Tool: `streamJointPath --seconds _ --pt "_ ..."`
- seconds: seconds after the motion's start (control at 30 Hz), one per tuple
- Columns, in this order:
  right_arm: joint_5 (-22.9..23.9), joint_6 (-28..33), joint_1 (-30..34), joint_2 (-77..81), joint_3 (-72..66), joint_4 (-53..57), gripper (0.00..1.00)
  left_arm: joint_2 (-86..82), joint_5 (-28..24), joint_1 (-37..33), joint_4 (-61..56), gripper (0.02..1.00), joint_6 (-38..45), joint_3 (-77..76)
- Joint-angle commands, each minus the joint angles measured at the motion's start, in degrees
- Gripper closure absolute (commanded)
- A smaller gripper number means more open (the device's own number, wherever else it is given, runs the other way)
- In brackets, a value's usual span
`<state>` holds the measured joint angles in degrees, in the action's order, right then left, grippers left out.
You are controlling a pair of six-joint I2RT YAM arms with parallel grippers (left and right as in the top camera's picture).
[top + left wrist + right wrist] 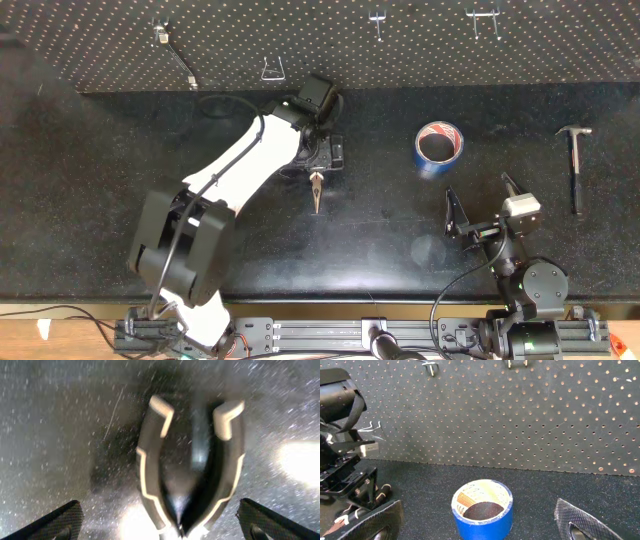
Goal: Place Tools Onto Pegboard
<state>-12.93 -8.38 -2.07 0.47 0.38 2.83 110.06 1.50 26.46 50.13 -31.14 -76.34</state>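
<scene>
Pliers (317,190) with grey, cream-tipped handles lie on the black table, nose pointing toward the front edge. My left gripper (322,157) hovers right over their handles, close to the pegboard (420,50). In the left wrist view the pliers (150,475) lie between my spread fingers (65,517), which touch nothing; the gripper is open. A blue tape roll (438,148) lies flat right of centre. My right gripper (482,205) stands open in front of it, facing the tape roll (482,510). A hammer (575,165) lies at the far right.
The pegboard carries a wire triangle hook (272,70) just behind the left gripper, two metal hooks (377,22) (484,20) farther right and a small fitting with a cable (165,38) at the left. The left arm's wrist (345,475) shows in the right wrist view.
</scene>
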Motion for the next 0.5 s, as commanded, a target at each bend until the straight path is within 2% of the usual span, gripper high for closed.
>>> streamJointPath --seconds 0.03,0.43,0.5 --pt "0.33 -0.81 -0.39 -0.42 -0.15 0.35 0.016 1.88 1.09 0.28 -0.94 0.020 0.04 -2.93" --pt "0.33 -0.81 -0.39 -0.42 -0.15 0.35 0.016 3.28 1.07 0.28 -1.36 0.018 0.04 -3.04" --pt "0.33 -0.81 -0.39 -0.42 -0.15 0.35 0.016 3.58 0.28 0.31 -2.40 0.082 0.02 -3.04"
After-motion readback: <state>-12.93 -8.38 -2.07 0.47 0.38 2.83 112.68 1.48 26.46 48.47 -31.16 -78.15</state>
